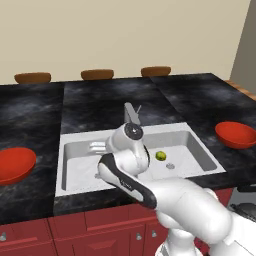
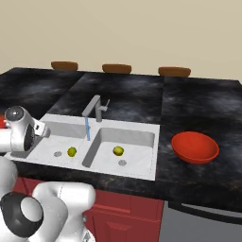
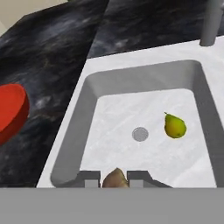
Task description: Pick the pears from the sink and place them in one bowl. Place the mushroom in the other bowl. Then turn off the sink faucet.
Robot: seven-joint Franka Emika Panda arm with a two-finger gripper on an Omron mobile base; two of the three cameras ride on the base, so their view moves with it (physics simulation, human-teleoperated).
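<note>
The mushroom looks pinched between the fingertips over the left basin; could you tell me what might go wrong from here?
1. The gripper is shut on the mushroom, a small lumpy piece held at the very tips; it could slip out and fall back into the sink.
2. Water is running from the faucet close by, so a swing that way may wet the piece.
3. The left bowl sits past the basin wall; a low carry could clip the rim.

Two base views flanking the sink (image 2: 101, 142); close hand view into its left basin.
</note>
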